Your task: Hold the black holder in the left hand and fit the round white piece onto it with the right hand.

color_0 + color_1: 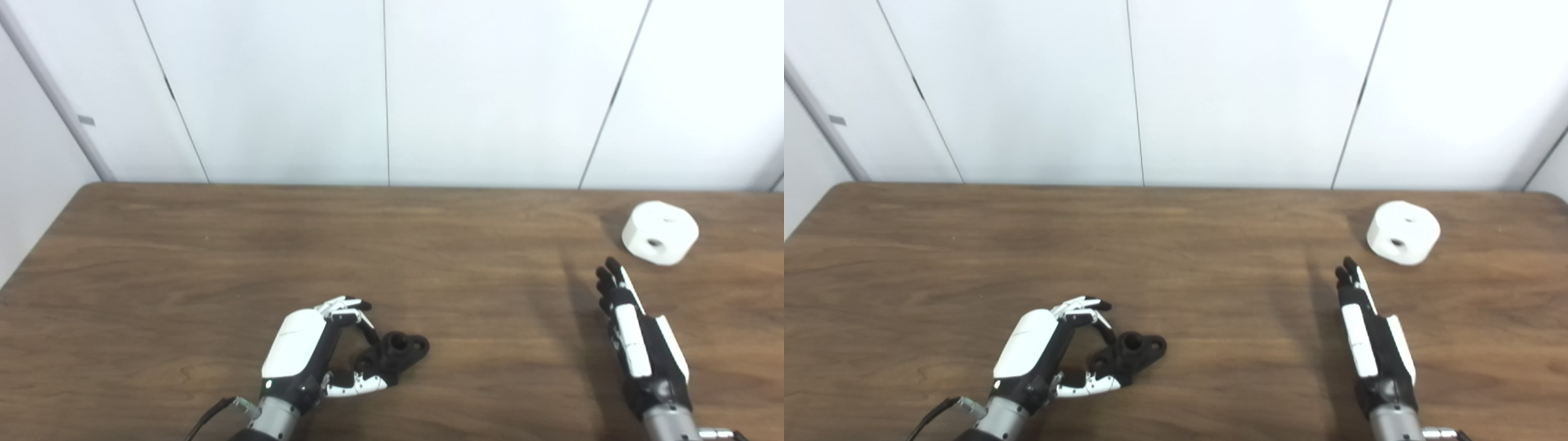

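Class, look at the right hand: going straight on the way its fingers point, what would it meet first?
Probably nothing: the right hand points just left of the round white piece, toward bare table; depth is unclear.

Both forearms run out of view past the near edge of the tabletop (184, 245), and its far right corner is cut off in the left eye view. The near end of the black holder (392, 355) sits behind the left robot hand (306, 355), so contact there is perhaps only partial. The right robot hand (640, 337) is edge-on, its palm hidden.
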Controlling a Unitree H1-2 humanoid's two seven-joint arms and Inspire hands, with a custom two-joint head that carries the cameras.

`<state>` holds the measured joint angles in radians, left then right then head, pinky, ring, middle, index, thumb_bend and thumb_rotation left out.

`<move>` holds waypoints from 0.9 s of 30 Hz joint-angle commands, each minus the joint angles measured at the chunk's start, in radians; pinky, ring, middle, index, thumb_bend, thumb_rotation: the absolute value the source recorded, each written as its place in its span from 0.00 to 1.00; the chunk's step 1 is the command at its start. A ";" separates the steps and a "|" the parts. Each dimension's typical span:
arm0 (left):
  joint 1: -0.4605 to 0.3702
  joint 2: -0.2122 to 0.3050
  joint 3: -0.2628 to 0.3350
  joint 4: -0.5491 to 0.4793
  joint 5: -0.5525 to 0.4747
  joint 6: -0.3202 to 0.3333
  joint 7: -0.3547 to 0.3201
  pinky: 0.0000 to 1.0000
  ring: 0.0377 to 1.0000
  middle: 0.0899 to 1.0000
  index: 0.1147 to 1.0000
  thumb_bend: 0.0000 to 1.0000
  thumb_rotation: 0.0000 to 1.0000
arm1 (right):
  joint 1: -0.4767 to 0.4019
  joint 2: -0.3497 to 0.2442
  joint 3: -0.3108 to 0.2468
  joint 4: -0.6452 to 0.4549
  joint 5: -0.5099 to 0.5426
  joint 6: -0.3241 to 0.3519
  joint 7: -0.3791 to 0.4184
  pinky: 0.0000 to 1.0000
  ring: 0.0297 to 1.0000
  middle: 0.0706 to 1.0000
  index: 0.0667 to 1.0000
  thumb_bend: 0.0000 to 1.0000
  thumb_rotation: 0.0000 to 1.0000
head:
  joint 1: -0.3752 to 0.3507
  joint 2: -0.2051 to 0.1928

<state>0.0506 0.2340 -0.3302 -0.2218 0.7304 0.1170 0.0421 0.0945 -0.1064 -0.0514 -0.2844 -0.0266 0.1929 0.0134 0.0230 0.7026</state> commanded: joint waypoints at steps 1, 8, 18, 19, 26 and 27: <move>0.025 0.005 -0.005 0.020 0.027 0.052 -0.049 0.84 0.85 0.76 0.42 0.52 0.04 | -0.014 -0.005 -0.001 -0.049 0.003 -0.003 0.005 1.00 0.99 0.97 0.99 0.59 1.00 | 0.002 0.003; 0.021 0.013 -0.006 0.029 0.093 0.029 -0.051 0.90 0.84 0.75 0.42 0.52 0.05 | -0.018 -0.009 -0.003 -0.052 -0.004 0.003 0.002 1.00 0.98 0.97 0.98 0.60 1.00 | 0.003 0.010; 0.022 0.010 -0.001 0.030 0.115 0.027 -0.055 0.90 0.83 0.75 0.42 0.52 0.05 | -0.020 -0.012 -0.010 -0.070 -0.018 0.009 -0.004 1.00 0.98 0.96 0.95 0.58 0.94 | -0.008 0.011; 0.022 0.011 0.000 0.031 0.114 0.026 -0.055 0.90 0.83 0.75 0.42 0.52 0.05 | -0.021 -0.010 -0.012 -0.070 -0.020 0.007 -0.008 0.99 0.97 0.95 0.94 0.59 0.90 | -0.013 0.011; 0.021 0.021 0.012 0.037 0.102 0.007 -0.050 0.89 0.83 0.75 0.42 0.52 0.05 | -0.041 -0.027 -0.013 -0.061 -0.141 -0.021 -0.061 0.88 0.92 0.91 0.85 0.62 0.65 | -0.049 0.006; 0.020 0.024 0.014 0.039 0.100 0.002 -0.049 0.88 0.83 0.75 0.42 0.52 0.05 | -0.045 -0.037 -0.009 -0.062 -0.181 -0.021 -0.070 0.86 0.91 0.91 0.84 0.63 0.64 | -0.063 0.003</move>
<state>0.0530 0.2348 -0.3223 -0.2122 0.8260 0.1042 0.0203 0.0846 -0.1191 -0.0590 -0.3110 -0.1565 0.2243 -0.0371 -0.0261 0.7072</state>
